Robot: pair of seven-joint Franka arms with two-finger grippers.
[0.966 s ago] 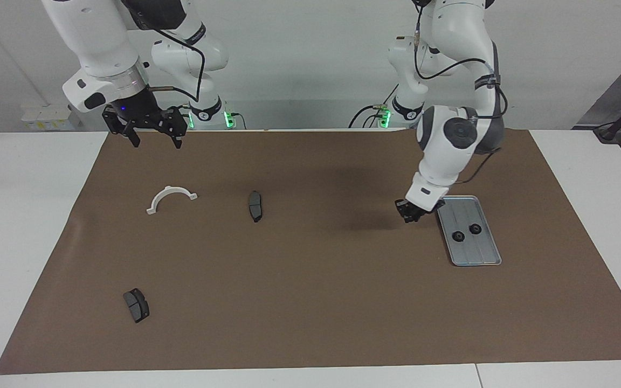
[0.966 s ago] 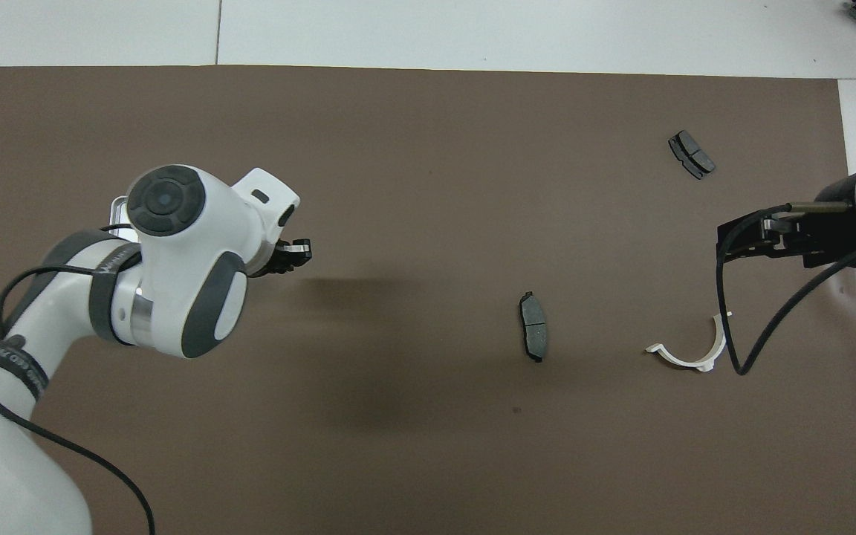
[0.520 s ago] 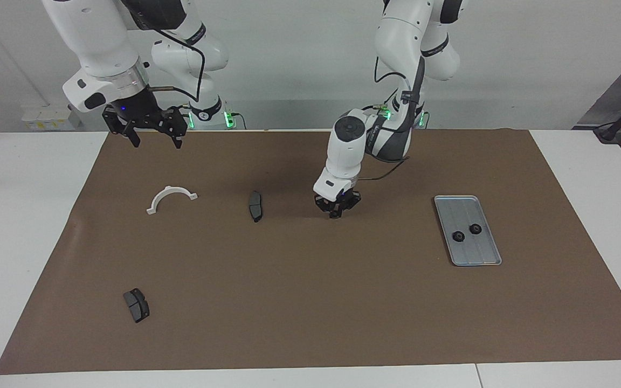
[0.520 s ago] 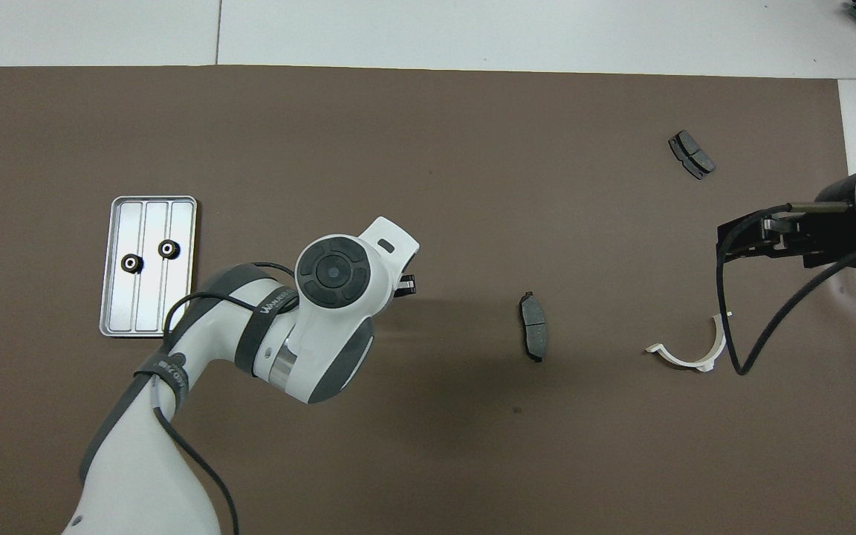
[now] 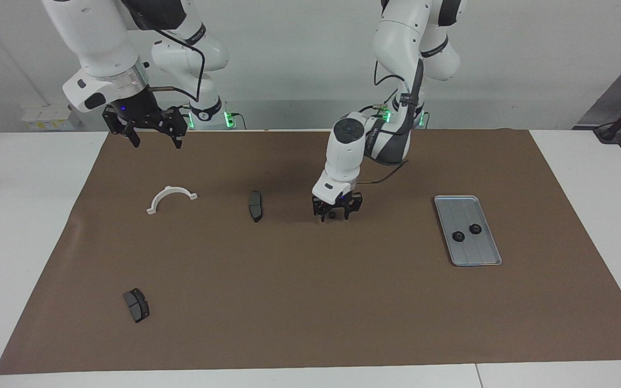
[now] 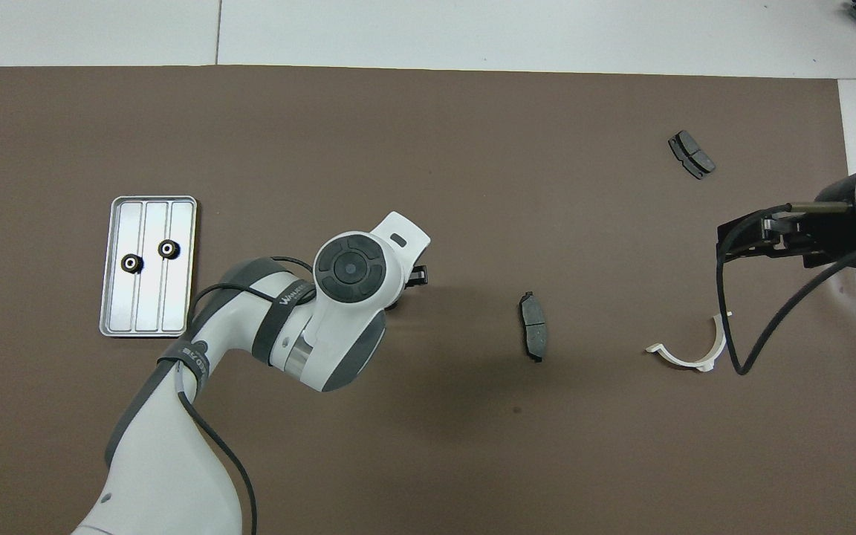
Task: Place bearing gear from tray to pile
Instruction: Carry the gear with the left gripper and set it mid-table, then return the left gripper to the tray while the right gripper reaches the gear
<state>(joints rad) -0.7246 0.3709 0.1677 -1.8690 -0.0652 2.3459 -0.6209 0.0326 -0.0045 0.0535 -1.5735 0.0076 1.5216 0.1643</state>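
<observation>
Two gears (image 5: 466, 232) in tray (image 5: 483, 258) at left arm's end, bracket (image 5: 170, 198) beside brake pad (image 5: 255, 205).

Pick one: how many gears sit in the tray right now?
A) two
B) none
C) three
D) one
A: two black gears lie side by side in the tray, both clear of the rim; the overhead view shows the same pair.
</observation>
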